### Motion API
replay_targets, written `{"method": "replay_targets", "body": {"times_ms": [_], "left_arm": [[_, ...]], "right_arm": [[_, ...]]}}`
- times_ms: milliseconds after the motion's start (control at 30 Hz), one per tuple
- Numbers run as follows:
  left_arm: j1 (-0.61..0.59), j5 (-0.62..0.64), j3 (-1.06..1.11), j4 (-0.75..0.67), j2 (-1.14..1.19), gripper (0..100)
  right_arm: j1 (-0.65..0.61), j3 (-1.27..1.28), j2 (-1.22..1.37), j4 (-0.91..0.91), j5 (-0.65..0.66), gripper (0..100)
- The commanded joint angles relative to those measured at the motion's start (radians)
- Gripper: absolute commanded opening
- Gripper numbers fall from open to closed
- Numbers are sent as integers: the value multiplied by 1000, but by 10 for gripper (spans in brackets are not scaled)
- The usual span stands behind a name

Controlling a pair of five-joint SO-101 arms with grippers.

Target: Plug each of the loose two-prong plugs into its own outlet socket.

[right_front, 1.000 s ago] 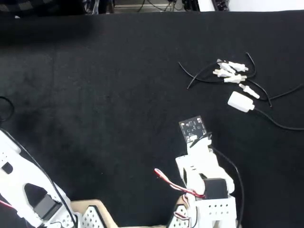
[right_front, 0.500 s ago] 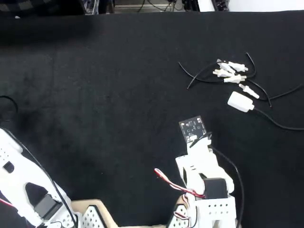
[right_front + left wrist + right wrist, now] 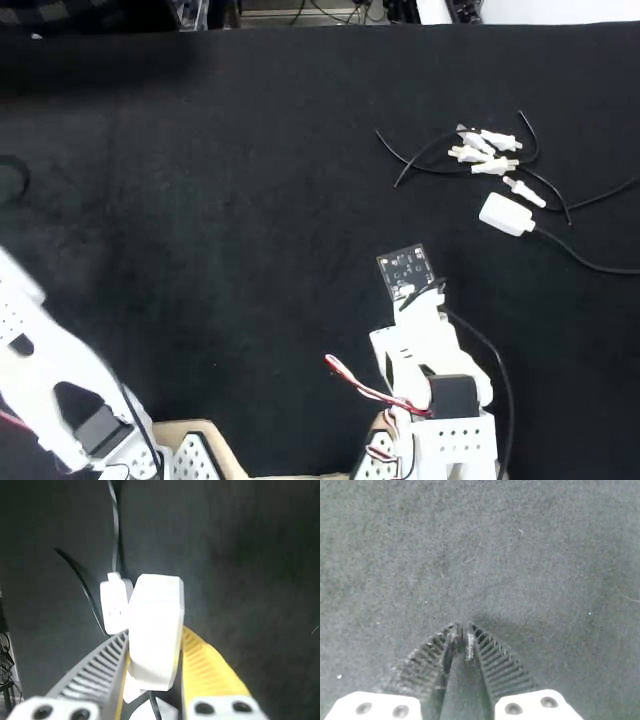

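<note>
Fingers of left gripper are clamped on white socket block; right gripper is closed, empty. Plugs, upper right, likely to be fetched next.

On the table we find a heap of plugs at the far right, toward the back edge, with their cables trailing to either side. Just in front of the heap lies a loose socket block. The right arm stands at the front edge, right of centre, and the left arm at the front left corner. The left gripper has a second socket block between its fingers, with another socket block on the table behind it. The right gripper hangs over the table.
</note>
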Motion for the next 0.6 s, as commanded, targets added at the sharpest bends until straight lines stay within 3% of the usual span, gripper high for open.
{"method": "replay_targets", "body": {"times_ms": [0,133,267,567], "left_arm": [[76,126,77,8,-153,27],[157,259,410,8,-364,27],[277,269,886,5,-680,27],[713,272,1785,2,-1269,28]], "right_arm": [[-6,-1,-74,5,11,12],[-6,-1,-74,5,11,12],[-6,-1,-74,5,11,12],[-6,-1,-74,5,11,12]]}}
